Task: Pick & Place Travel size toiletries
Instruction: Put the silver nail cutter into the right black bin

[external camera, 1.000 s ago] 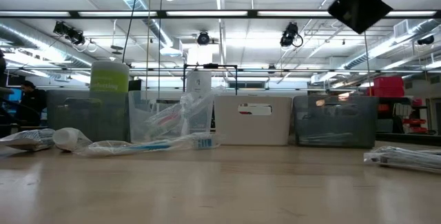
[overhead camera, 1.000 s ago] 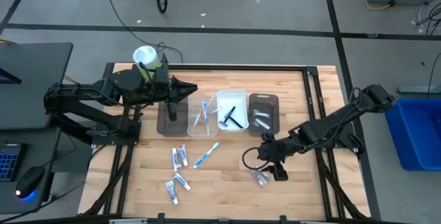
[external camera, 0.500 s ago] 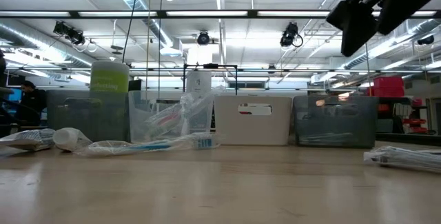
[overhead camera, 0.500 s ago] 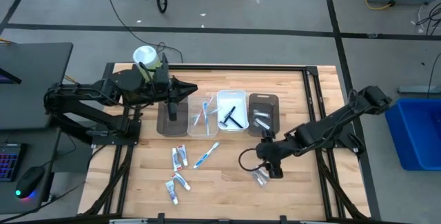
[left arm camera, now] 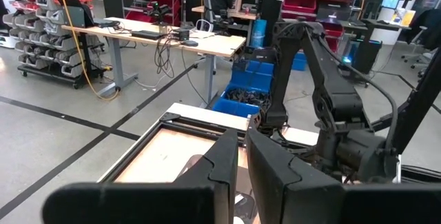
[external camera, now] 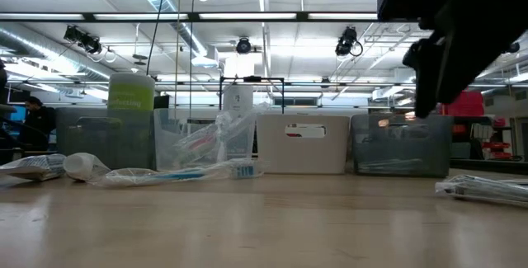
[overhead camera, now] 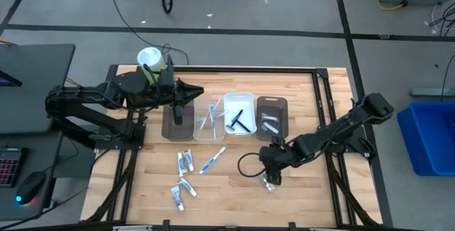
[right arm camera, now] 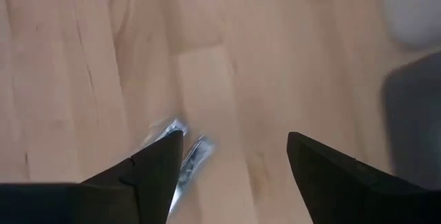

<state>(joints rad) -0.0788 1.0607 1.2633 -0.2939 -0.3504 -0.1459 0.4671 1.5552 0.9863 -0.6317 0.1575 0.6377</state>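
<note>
Two small silvery packets (overhead camera: 268, 185) lie on the wood at the near right; they also show in the low view (external camera: 487, 187) and the right wrist view (right arm camera: 185, 154). My right gripper (overhead camera: 271, 174) hangs open just above them, pointing steeply down (right arm camera: 234, 158), clear of the table (external camera: 436, 70). Toothpaste tubes (overhead camera: 185, 162) and a blue-white toothbrush (overhead camera: 212, 160) lie flat near the table's middle. My left gripper (overhead camera: 197, 92) is shut and held level, high above the left dark tray (overhead camera: 173, 124); its fingers (left arm camera: 275, 172) hold nothing.
Four trays stand in a row at the back: dark (overhead camera: 173, 124), clear (overhead camera: 208, 121) with toothbrushes, white (overhead camera: 239, 114) with a black razor, dark (overhead camera: 271, 117). A green-white canister (overhead camera: 151, 60) stands at the far left corner. More tubes (overhead camera: 181, 192) lie near the front.
My right gripper has come down and toward the table's left, over the silvery packets, rolling its wrist and tipping more steeply downward. It has stayed open. The packets have not moved.
</note>
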